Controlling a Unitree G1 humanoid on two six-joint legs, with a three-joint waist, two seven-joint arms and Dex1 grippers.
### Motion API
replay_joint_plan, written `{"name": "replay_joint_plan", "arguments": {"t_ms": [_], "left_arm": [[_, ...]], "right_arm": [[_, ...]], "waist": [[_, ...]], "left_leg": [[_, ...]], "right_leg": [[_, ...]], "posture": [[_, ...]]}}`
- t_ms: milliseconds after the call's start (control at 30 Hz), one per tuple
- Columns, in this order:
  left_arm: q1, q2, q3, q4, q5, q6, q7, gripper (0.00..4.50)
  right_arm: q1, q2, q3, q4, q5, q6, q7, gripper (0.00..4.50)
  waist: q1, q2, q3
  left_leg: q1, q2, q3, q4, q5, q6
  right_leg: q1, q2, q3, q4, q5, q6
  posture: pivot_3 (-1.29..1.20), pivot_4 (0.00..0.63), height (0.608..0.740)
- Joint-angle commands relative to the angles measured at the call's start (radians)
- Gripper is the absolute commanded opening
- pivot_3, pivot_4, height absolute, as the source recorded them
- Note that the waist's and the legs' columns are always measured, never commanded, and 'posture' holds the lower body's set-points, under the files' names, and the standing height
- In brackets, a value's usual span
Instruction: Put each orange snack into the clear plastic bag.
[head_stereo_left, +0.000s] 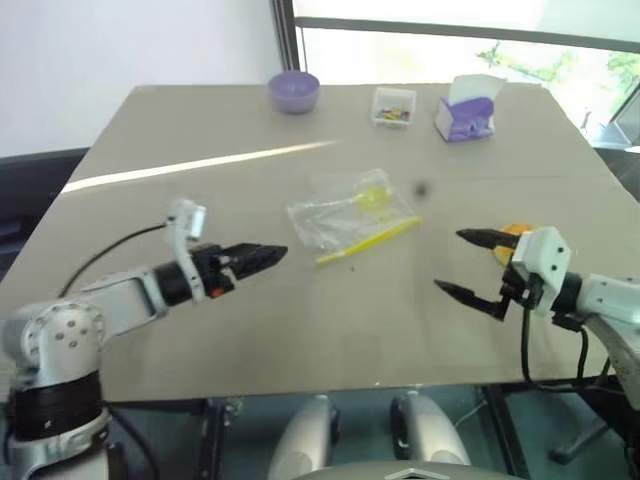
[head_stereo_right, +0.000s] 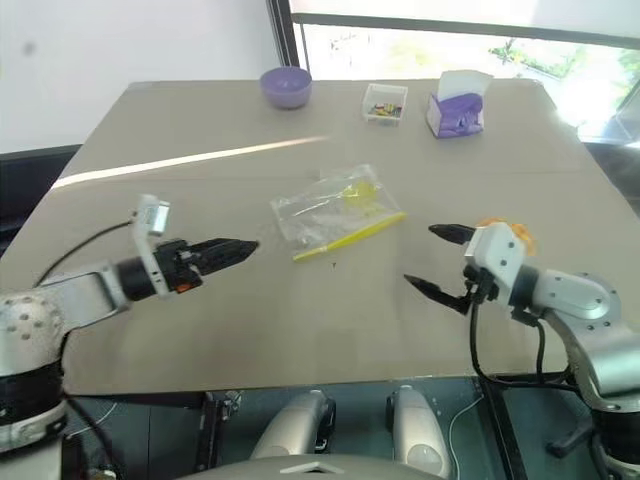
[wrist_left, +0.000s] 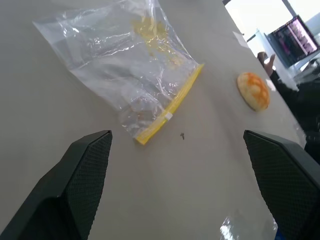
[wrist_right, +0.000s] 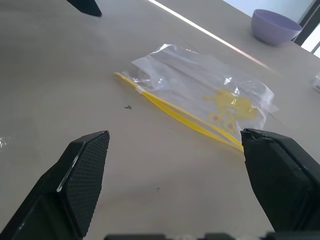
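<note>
Both grippers, left (head_stereo_left: 272, 254) and right (head_stereo_left: 462, 262), we see hovering wide open and empty above the table (head_stereo_left: 150, 140). Between them lies the clear plastic bag (head_stereo_left: 350, 212); the orange snack (wrist_left: 253, 90) sits just behind the right gripper.

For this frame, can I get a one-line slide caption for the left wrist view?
Open left gripper faces the flat clear plastic bag; orange snack lies apart on the table.
</note>
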Motion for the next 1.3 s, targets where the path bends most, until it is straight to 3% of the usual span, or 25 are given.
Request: {"name": "replay_joint_plan", "arguments": {"t_ms": [33, 333, 633, 733, 800, 833, 867, 933, 967, 1000, 1067, 1300], "left_arm": [[-0.100, -0.101, 0.020, 0.130, -0.107, 0.084, 0.219, 4.45], [-0.278, -0.310, 0.075, 0.439, -0.152, 0.058, 0.605, 4.45], [-0.424, -0.365, 0.088, 0.702, -0.087, 0.045, 0.627, 4.45], [-0.448, -0.374, 0.082, 0.771, -0.042, 0.039, 0.590, 3.65], [-0.461, -0.385, 0.078, 0.799, -0.018, 0.043, 0.562, 2.55], [-0.469, -0.394, 0.074, 0.816, -0.001, 0.037, 0.545, 2.30], [-0.476, -0.401, 0.071, 0.833, 0.017, 0.030, 0.531, 1.71], [-0.488, -0.411, 0.079, 0.864, 0.043, 0.018, 0.510, 1.17], [-0.493, -0.412, 0.086, 0.874, 0.053, 0.018, 0.500, 0.44], [-0.497, -0.414, 0.091, 0.880, 0.063, 0.016, 0.494, 0.13], [-0.504, -0.420, 0.119, 0.881, 0.056, 0.023, 0.500, 0.05], [-0.537, -0.457, 0.308, 0.755, -0.172, 0.088, 0.669, 0.05]], "right_arm": [[-0.042, 0.026, 0.048, -0.044, -0.019, -0.017, -0.017, 4.50], [-0.067, 0.056, 0.089, -0.034, -0.057, -0.050, -0.022, 4.50], [-0.045, 0.075, 0.079, 0.003, -0.093, -0.109, -0.037, 4.50], [-0.034, 0.083, 0.078, 0.007, -0.104, -0.121, -0.049, 4.50], [-0.026, 0.086, 0.076, 0.011, -0.111, -0.130, -0.053, 4.50], [-0.017, 0.088, 0.071, 0.016, -0.114, -0.139, -0.056, 4.50], [-0.009, 0.089, 0.068, 0.020, -0.117, -0.147, -0.058, 4.50], [0.007, 0.089, 0.058, 0.027, -0.118, -0.163, -0.059, 4.50], [0.011, 0.090, 0.056, 0.027, -0.116, -0.167, -0.060, 4.50], [0.016, 0.089, 0.052, 0.029, -0.114, -0.172, -0.060, 4.50], [0.031, 0.084, 0.044, 0.029, -0.118, -0.182, -0.061, 4.50], [0.037, 0.084, 0.066, 0.038, -0.229, -0.229, -0.125, 4.50]], "waist": [[0.001, 0.000, 0.000], [0.008, 0.000, 0.000], [0.026, -0.001, -0.001], [0.027, 0.000, -0.002], [0.027, 0.000, -0.002], [0.027, 0.000, -0.002], [0.027, 0.000, -0.002], [0.031, 0.000, -0.002], [0.031, 0.001, -0.003], [0.031, 0.003, -0.004], [0.030, 0.006, -0.005], [0.023, 0.003, -0.004]], "left_leg": [[0.000, -0.001, -0.001, 0.000, 0.000, 0.000], [-0.001, -0.004, -0.002, 0.000, 0.003, -0.005], [0.000, -0.007, -0.004, 0.000, 0.004, -0.007], [0.000, -0.008, -0.005, 0.000, 0.004, -0.007], [0.000, -0.008, -0.005, 0.000, 0.004, -0.007], [0.000, -0.008, -0.005, 0.000, 0.004, -0.007], [0.000, -0.009, -0.005, 0.000, 0.004, -0.007], [0.000, -0.009, -0.006, 0.000, 0.004, -0.007], [-0.001, -0.010, -0.007, 0.000, 0.004, -0.007], [0.000, -0.010, -0.007, 0.000, 0.004, -0.007], [0.001, -0.011, -0.007, 0.000, 0.004, -0.007], [-0.001, -0.010, -0.008, 0.000, 0.005, -0.008]], "right_leg": [[0.000, 0.000, 0.000, 0.000, 0.000, 0.000], [-0.002, -0.003, -0.001, 0.001, 0.000, 0.000], [0.001, -0.004, -0.003, 0.001, 0.000, 0.000], [0.002, -0.005, -0.004, 0.001, 0.000, 0.000], [0.002, -0.005, -0.004, 0.001, 0.000, 0.000], [0.002, -0.005, -0.004, 0.001, 0.000, 0.000], [0.002, -0.006, -0.005, 0.001, 0.000, 0.000], [0.002, -0.006, -0.006, 0.001, 0.000, 0.000], [0.002, -0.007, -0.007, 0.001, 0.000, 0.000], [0.003, -0.008, -0.007, 0.001, 0.000, 0.000], [0.005, -0.009, -0.007, 0.001, -0.001, 0.001], [0.002, -0.008, -0.007, 0.001, -0.001, 0.002]], "posture": [[0.00, 0.150, 0.740], [0.00, 0.150, 0.740], [0.00, 0.150, 0.740], [0.00, 0.150, 0.740], [0.00, 0.150, 0.740], [0.00, 0.150, 0.740], [0.00, 0.150, 0.740], [0.00, 0.150, 0.740], [0.00, 0.150, 0.740], [0.00, 0.150, 0.740], [0.00, 0.150, 0.740], [0.00, 0.150, 0.740]]}}
